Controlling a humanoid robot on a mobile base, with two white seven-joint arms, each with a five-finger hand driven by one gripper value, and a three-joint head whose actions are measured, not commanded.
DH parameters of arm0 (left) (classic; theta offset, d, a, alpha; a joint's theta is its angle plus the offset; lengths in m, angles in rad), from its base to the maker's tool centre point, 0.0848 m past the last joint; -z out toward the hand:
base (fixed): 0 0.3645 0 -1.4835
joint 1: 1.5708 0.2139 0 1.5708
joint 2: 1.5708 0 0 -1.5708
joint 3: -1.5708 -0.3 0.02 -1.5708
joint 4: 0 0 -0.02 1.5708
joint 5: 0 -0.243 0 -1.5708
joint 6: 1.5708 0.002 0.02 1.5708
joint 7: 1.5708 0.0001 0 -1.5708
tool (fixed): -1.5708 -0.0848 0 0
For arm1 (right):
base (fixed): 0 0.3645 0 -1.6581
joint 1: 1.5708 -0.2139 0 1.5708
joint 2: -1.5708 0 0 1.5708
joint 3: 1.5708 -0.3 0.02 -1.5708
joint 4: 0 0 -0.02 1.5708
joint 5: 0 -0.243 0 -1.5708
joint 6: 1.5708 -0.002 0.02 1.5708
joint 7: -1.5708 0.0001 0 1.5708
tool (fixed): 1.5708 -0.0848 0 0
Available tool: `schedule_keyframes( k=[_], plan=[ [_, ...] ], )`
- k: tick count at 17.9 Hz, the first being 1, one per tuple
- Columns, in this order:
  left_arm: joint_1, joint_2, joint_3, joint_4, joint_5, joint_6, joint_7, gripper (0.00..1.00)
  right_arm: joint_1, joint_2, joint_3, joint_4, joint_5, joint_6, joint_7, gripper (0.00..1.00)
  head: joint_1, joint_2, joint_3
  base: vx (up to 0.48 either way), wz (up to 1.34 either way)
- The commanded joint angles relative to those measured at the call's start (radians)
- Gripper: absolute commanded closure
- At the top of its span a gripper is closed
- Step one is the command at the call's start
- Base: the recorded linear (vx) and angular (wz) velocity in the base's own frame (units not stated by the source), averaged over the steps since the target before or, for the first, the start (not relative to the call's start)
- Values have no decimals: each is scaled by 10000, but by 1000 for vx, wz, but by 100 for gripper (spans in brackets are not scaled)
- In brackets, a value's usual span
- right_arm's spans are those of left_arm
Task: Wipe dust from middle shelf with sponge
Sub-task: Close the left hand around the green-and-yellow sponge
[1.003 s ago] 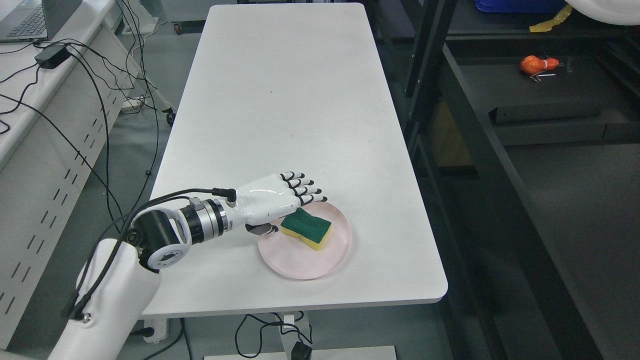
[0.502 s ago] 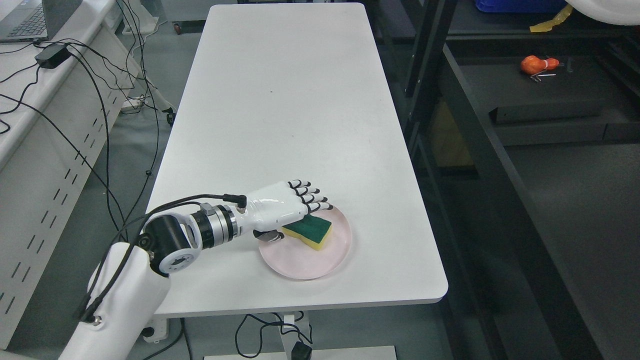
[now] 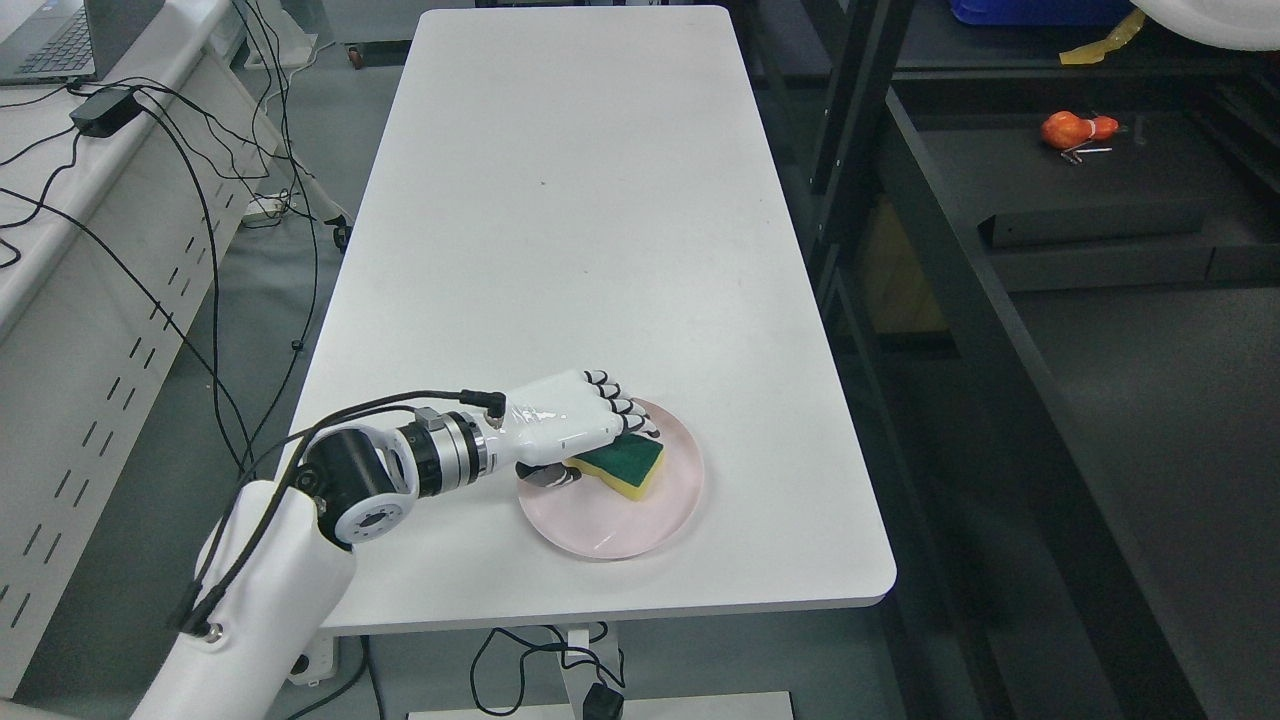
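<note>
Sponge (image 3: 625, 465) on plate (image 3: 640, 525); left hand (image 3: 570, 428) fingers (image 3: 628, 407) curling over it.

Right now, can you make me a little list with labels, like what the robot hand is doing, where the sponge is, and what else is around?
Left hand: over the near end of the sponge, fingers draped on top, thumb below its edge; firm grip not confirmed
Right hand: not in view
Sponge: green top, yellow bottom, lying on the plate
Plate: pale pink, round, near the front right of the table
Table: white, long
Shelf unit: dark, right of the table
Orange object: on a shelf, far right
Wiping: not started
</note>
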Motion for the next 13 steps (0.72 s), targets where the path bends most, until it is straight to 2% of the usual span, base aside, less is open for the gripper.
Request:
schedule_keyframes(
  k=[1, 7, 11, 13],
  plan=[
    [-11, -165, -5, 402, 17, 2, -43, 33, 0, -175, -1, -175, 0, 6, 5, 0, 0, 0, 0, 0, 0],
    [50, -150, 577, 387, 78, -105, -58, 51, 0, -175, 14, -175, 0, 6, 5, 0, 0, 0, 0, 0, 0],
    [97, -104, 747, 387, 94, -151, -58, 59, 0, -175, -1, -175, 0, 6, 5, 0, 0, 0, 0, 0, 0],
    [142, -149, 1051, 417, 231, -455, -104, 71, 0, -175, 14, -175, 0, 6, 5, 0, 0, 0, 0, 0, 0]
  ],
)
